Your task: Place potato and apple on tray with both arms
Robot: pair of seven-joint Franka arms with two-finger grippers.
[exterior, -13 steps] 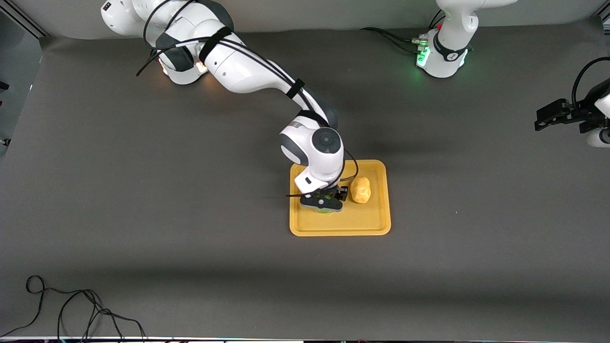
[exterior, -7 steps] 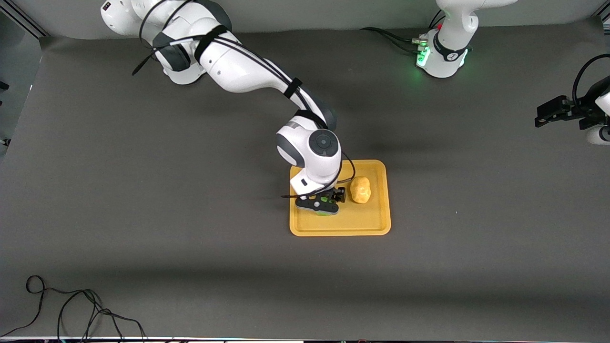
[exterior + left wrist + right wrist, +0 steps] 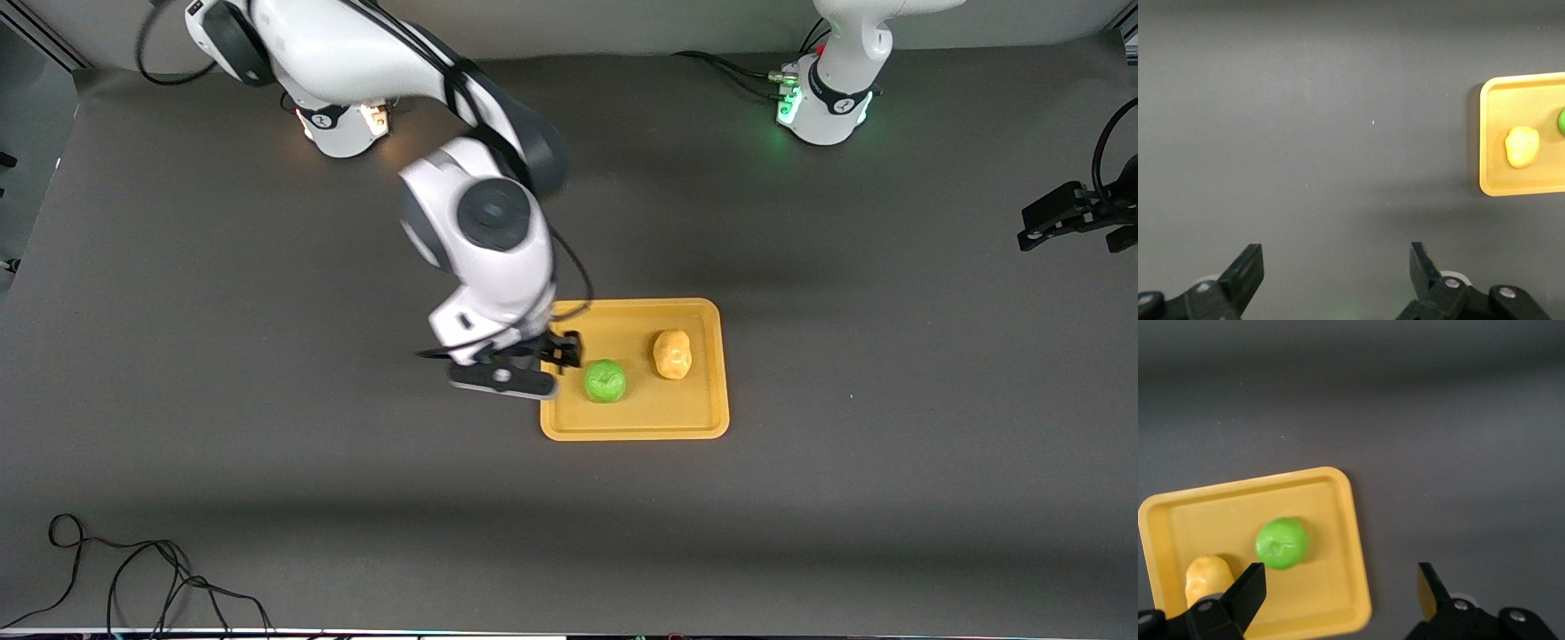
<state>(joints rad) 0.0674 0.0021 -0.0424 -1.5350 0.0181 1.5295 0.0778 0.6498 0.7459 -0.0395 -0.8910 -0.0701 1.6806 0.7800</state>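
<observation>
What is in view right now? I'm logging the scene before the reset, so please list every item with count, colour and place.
tray: one, orange-yellow, on the table about midway between the two arms' ends.
apple: one, bright green, on the tray, toward the right arm's end.
potato: one, pale yellow-orange, on the tray beside the apple, toward the left arm's end, apart from it.
table: one, dark grey mat surface.
cable: one, black, looped on the table at the edge nearest the front camera.
right gripper: one, black, open, up over the tray's edge at the right arm's end, holding nothing.
left gripper: one, black, open, waiting over the table's left-arm end.
</observation>
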